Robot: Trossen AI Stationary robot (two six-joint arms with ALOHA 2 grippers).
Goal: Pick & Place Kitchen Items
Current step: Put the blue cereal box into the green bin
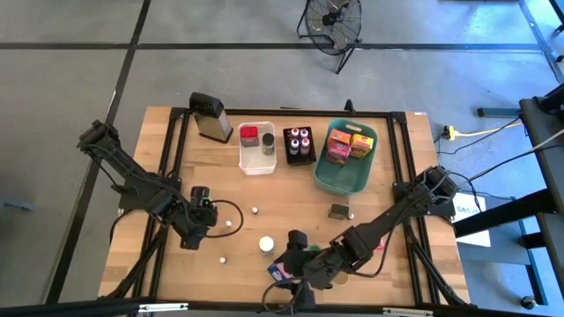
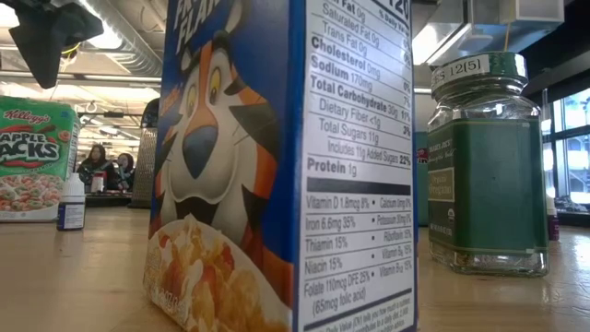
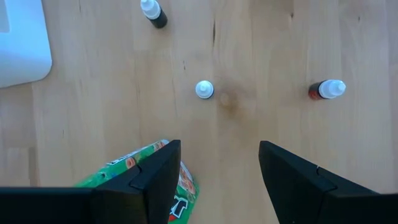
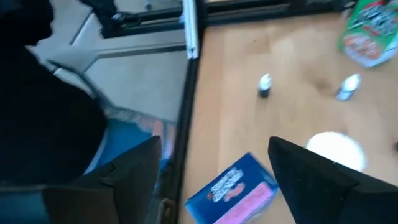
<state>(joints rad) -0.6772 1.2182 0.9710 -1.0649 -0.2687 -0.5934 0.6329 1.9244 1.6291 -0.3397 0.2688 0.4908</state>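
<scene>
mostly, the low view was blocked: a blue cereal box (image 2: 277, 166) stood so near the lens that its top and bottom edges ran out of frame, hiding the middle of the table (image 2: 83, 267) behind it. a glass jar with a green label (image 2: 486, 166) stood at its 3 o'clock side, and a green cereal box (image 2: 35, 157) was cut off by the frame's edge at 9 o'clock, with a small white-capped bottle (image 2: 71, 203) just in front of it. people in the room beyond were too small to make out.

from above, the right gripper (image 1: 295, 255) hung over the table's near edge at about 6 o'clock, and its dark body covered most of the blue box (image 1: 278, 271) below it; only a corner showed. in the right wrist view the fingers (image 4: 134, 168) stood spread, pinching nothing, with the blue box (image 4: 233, 193) lying between them on the wood, apart from both. a white round lid (image 4: 336, 149) was half hidden behind one finger.

the left gripper (image 1: 201, 211) hovered at about 8 o'clock on the table. its fingers (image 3: 158, 171) were spread and empty; the green packet (image 3: 134, 171) lay partly hidden under one of them, whether touching it i cannot tell. small bottles (image 3: 204, 89) lay scattered on the bare wood beyond.

at 12 o'clock stood a grater (image 1: 211, 117), a white bin (image 1: 256, 163) with a red can, a black tray (image 1: 300, 158) of bottles and a teal basket (image 1: 339, 180) with boxes. a small dark jar (image 1: 338, 210) sat just below the basket.
</scene>
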